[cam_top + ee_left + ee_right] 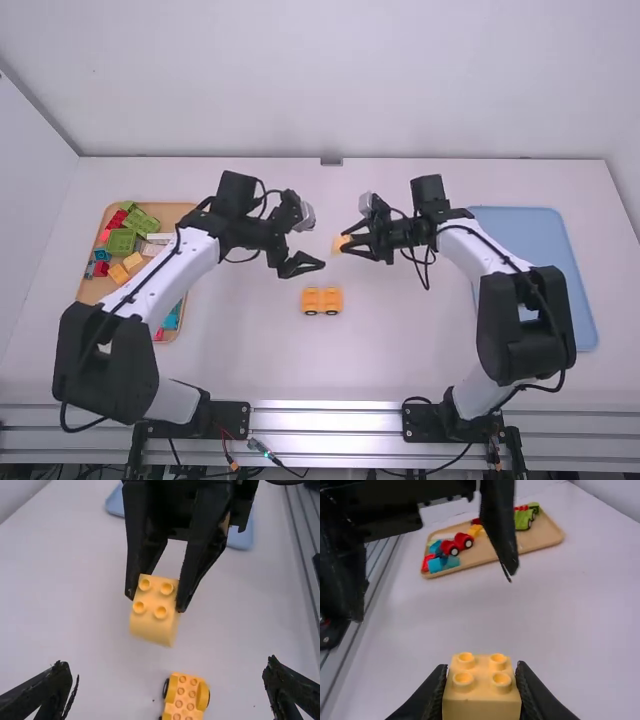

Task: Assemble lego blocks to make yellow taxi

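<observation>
My right gripper (346,241) pinches yellow block (154,611), four round bumps. Yellow car (321,301) on table (240,350), dark wheels. My left gripper (305,268) wide open. Left wrist view cuts off car's end.

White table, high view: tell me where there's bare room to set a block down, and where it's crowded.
Bare: between the yellow car and the table's near edge; left of the car, towards the wooden tray; right of it, towards the right arm.

Crowded: beyond the car, where the left gripper and right gripper hang; the tray's blocks.
</observation>
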### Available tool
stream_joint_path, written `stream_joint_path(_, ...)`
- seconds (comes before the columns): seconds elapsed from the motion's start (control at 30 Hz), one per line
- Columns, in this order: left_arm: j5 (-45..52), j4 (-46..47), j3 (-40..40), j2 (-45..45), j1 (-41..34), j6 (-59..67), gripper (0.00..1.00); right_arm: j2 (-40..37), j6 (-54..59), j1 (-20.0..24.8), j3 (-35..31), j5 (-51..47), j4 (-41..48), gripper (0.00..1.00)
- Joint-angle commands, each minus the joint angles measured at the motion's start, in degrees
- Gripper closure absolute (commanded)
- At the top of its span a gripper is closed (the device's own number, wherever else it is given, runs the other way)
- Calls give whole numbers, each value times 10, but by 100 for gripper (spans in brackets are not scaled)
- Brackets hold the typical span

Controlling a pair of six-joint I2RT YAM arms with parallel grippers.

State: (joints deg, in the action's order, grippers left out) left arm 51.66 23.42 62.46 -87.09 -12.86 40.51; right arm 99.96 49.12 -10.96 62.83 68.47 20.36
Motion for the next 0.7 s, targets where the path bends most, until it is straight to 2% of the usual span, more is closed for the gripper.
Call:
stream_joint_path(0.0,35,3,10,-9,-2,17,1,0,72,-11,5,23,14,100)
stream_joint_path(0.17,34,15,10,-20,-16,52,1,0,89,-35,5,21,14,100)
stream_joint_path(0.47,16,62,10,-20,-17,118,0,-8,104,-41,5,24,24,100)
stream_joint_path(0.67,22,61,9,-20,-17,119,3,-39,200,-41,5,26,102,100)
